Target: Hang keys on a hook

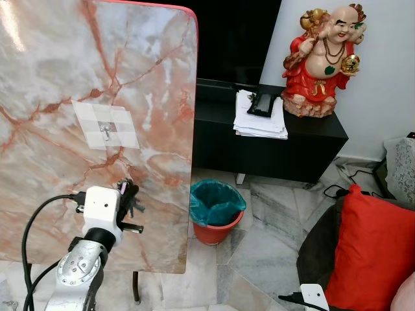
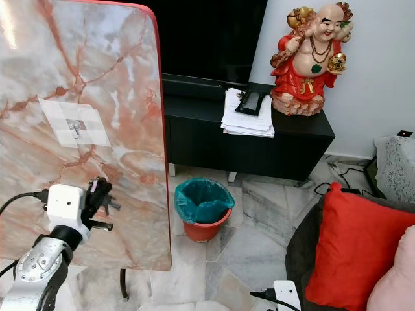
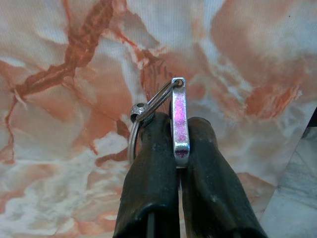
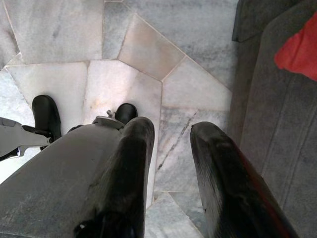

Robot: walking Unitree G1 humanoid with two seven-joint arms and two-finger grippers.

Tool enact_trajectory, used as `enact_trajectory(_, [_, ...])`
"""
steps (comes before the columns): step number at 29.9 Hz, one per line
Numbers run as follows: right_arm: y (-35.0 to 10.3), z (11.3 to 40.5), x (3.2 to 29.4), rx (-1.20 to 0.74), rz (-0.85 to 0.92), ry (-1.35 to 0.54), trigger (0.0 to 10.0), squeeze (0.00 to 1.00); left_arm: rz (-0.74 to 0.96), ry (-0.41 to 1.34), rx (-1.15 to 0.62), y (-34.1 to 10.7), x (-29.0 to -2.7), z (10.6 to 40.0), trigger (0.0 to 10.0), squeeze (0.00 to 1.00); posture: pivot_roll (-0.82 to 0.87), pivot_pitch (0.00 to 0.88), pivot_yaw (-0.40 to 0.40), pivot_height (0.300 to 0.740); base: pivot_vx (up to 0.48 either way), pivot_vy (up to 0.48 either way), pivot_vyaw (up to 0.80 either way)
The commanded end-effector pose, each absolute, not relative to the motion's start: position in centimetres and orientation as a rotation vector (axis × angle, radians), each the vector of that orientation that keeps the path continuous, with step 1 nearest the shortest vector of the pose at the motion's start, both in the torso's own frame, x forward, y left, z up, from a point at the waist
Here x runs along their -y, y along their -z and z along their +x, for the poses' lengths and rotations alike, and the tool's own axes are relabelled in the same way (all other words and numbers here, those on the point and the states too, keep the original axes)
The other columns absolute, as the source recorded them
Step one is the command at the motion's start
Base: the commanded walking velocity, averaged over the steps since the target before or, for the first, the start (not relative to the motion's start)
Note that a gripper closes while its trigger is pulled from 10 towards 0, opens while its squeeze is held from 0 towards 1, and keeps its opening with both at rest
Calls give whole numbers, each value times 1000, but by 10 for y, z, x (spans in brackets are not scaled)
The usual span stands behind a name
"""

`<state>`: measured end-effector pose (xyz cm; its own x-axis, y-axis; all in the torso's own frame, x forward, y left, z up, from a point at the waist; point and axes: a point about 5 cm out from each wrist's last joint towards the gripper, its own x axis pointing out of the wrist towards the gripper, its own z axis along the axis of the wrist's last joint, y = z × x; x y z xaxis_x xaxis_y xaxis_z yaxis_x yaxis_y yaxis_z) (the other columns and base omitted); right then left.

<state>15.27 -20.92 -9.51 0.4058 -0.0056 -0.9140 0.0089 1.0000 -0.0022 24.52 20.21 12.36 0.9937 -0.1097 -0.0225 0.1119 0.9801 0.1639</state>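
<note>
A small metal hook (image 1: 104,131) sits on a white taped square on an upright pink marble slab (image 1: 149,78). My left gripper (image 1: 128,194) is raised in front of the slab, below and slightly right of the hook, and is shut on the keys (image 3: 179,124). The wrist view shows a pink carabiner and a silver key ring pinched between the two black fingers (image 3: 153,183), close to the marble. My right gripper (image 4: 171,148) hangs low over the floor tiles, open and holding nothing.
A red bin with a teal liner (image 1: 215,210) stands on the floor right of the slab. Behind it is a black cabinet (image 1: 305,139) with papers (image 1: 259,116) and a red statue (image 1: 322,61). A red cushion (image 1: 373,249) lies on a seat at right.
</note>
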Motion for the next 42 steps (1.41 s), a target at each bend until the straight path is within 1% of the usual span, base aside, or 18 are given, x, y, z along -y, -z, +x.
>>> enact_trajectory(1, [94, 154, 213, -1148, 1, 27, 10000, 0, 170, 123, 18, -133, -197, 248, 10000, 0, 32, 0, -95, 740, 0, 0, 0])
enact_trajectory(5, [94, 154, 214, -1147, 1, 30, 10000, 0, 222, 148, 89, -154, -192, 253, 10000, 0, 34, 0, -96, 740, 0, 0, 0])
enact_trajectory(11, [93, 154, 215, -1144, 2, 31, 10000, 0, 220, 236, 147, -175, -187, 253, 10000, 0, 38, 0, -97, 740, 0, 0, 0])
enact_trajectory(14, [94, 154, 215, -1145, 0, 29, 10000, 0, 219, 277, 141, -179, -188, 251, 10000, 0, 38, 0, -97, 740, 0, 0, 0])
enact_trajectory(21, [94, 154, 215, -1145, -1, 28, 10000, 0, 227, 306, 127, -178, -190, 248, 10000, 0, 40, 0, -98, 740, 0, 0, 0])
enact_trajectory(23, [93, 153, 216, -1145, 0, 29, 10000, 0, 244, 288, 124, -182, -201, 249, 10000, 0, 43, 0, -100, 740, 0, 0, 0])
enact_trajectory(24, [93, 153, 216, -1145, 0, 29, 10000, 0, 244, 288, 124, -182, -201, 249, 10000, 0, 43, 0, -100, 740, 0, 0, 0])
enact_trajectory(25, [93, 154, 216, -1144, -1, 29, 10000, 0, 249, 260, 133, -187, -208, 250, 10000, 0, 42, 0, -103, 740, 0, 0, 0])
enact_trajectory(27, [93, 154, 216, -1143, -2, 29, 10000, 0, 238, 239, 152, -194, -213, 252, 10000, 0, 41, 0, -104, 740, 0, 0, 0])
enact_trajectory(42, [92, 157, 217, -1136, -13, 21, 10000, 0, 234, 340, 197, -213, -204, 253, 10000, 0, 40, 0, -111, 740, 0, 0, 0])
